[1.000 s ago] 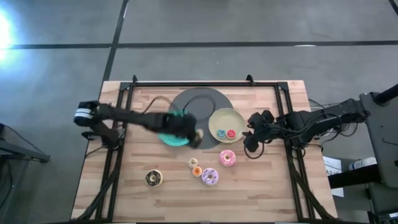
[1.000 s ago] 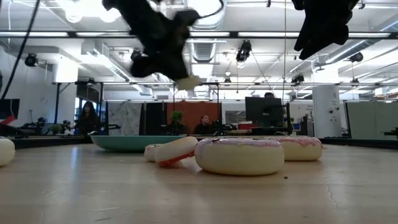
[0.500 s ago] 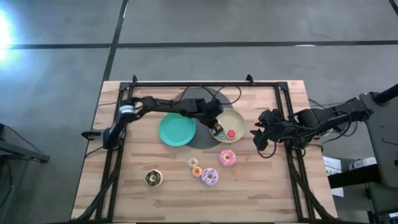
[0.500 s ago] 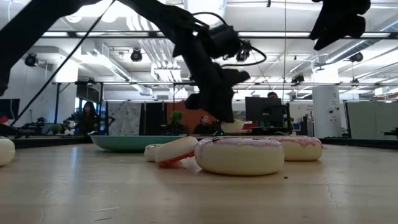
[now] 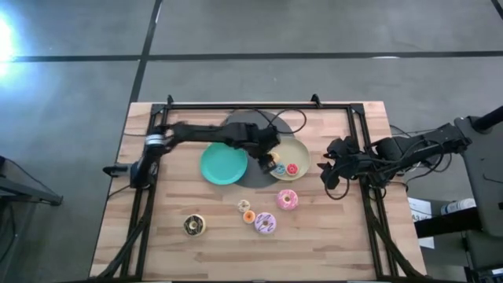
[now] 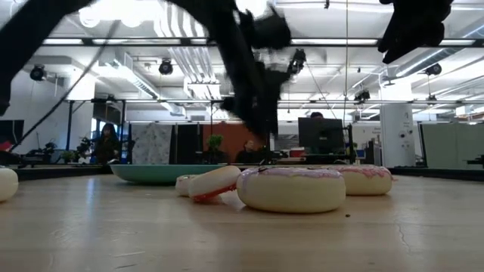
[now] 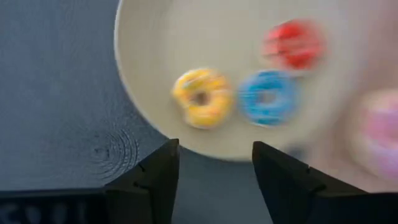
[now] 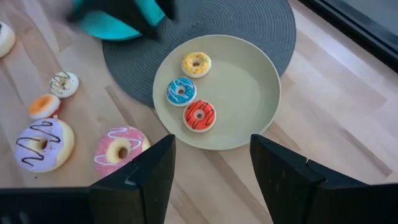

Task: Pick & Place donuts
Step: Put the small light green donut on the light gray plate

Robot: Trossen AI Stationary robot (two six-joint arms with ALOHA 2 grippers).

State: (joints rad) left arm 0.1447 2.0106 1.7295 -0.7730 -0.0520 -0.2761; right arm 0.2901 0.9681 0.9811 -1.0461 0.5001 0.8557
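Note:
The beige plate (image 8: 252,93) holds three tiny donuts: yellow (image 7: 202,98), blue (image 7: 266,98) and red (image 7: 293,45). My left gripper (image 5: 266,162) hangs open over the plate's left rim, above the dark mat, with the yellow donut just beyond its fingertips. On the bare wood lie the pink donut (image 5: 288,199), the lilac donut (image 5: 265,223), an orange one (image 5: 248,216), a tiny pale one (image 5: 244,205) and the chocolate donut (image 5: 194,226). My right gripper (image 5: 332,174) waits open, high above the table's right side.
A teal plate (image 5: 224,165) sits left of the beige plate, partly on the round dark mat (image 5: 251,126). Black rails (image 5: 149,196) run along the table's left, far and right edges. People sit in the room beyond the table.
My left gripper has carried the yellow donut from over the teal plate toward the table's right, down to the beige plate. It has let go of it and drawn back up and a little left. The yellow donut now lies in the plate beside the blue one.

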